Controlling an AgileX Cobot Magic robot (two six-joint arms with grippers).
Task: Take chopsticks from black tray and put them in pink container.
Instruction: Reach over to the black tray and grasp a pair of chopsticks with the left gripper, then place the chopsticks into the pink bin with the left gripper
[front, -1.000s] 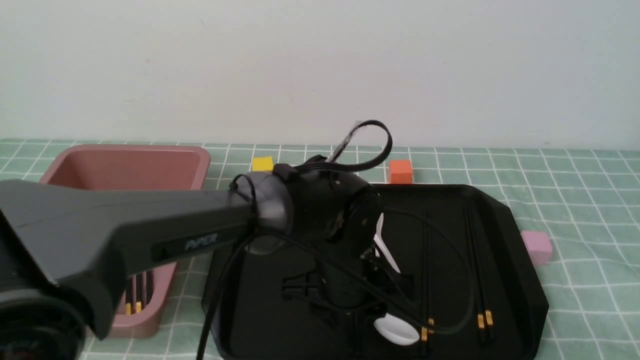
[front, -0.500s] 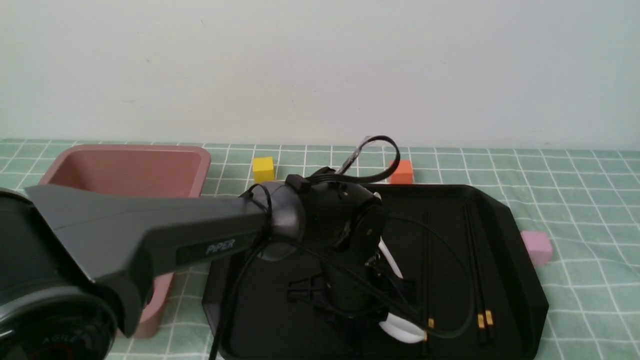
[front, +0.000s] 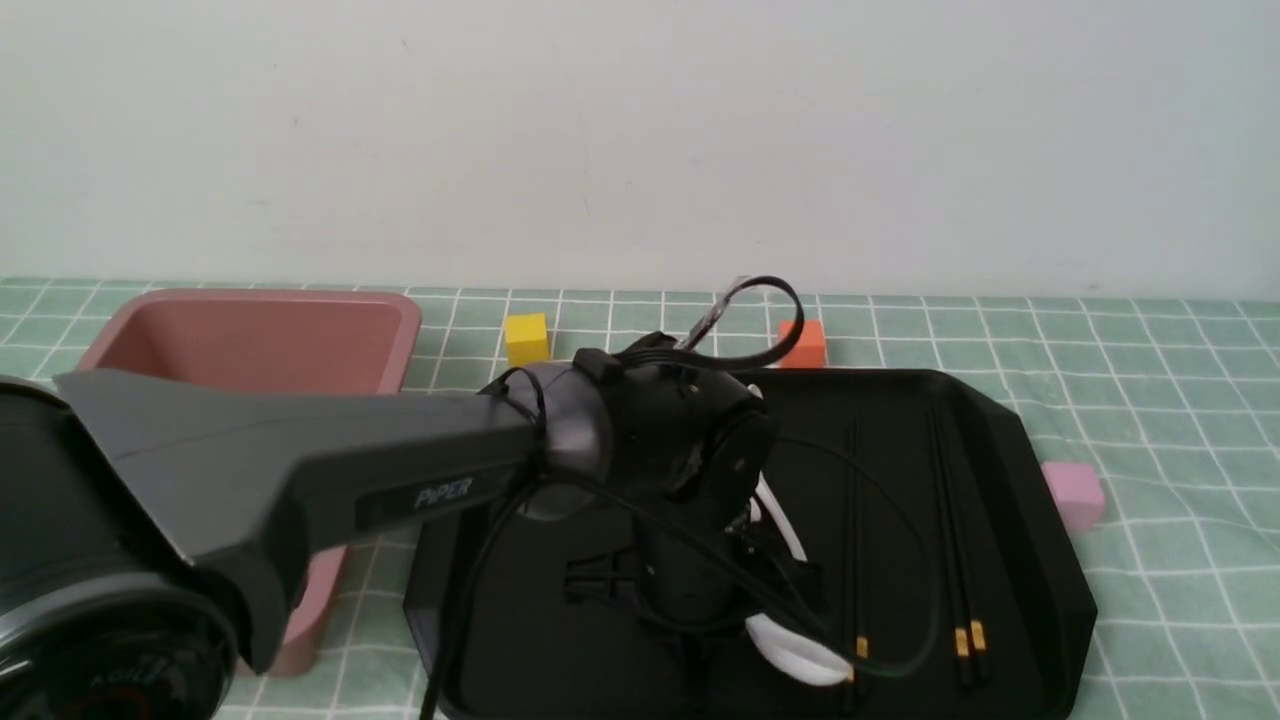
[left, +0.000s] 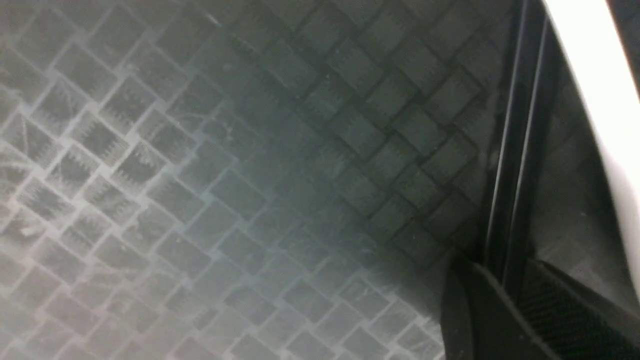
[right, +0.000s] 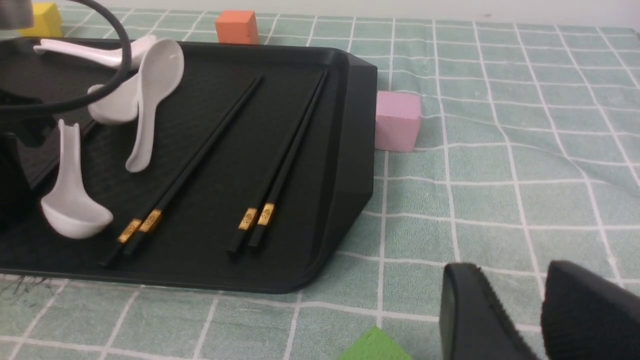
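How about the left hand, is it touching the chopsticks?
Touching. The left wrist view shows the chopsticks pinched between fingers of the left hand, no gap.

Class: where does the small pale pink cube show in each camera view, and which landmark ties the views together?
Front view: the pink cube sits on the checked cloth, beside the black tray's right side.
Left wrist view: not in it.
Right wrist view: the pink cube sits by the black tray's outer wall, on the cloth.
Shared landmark: the black tray.
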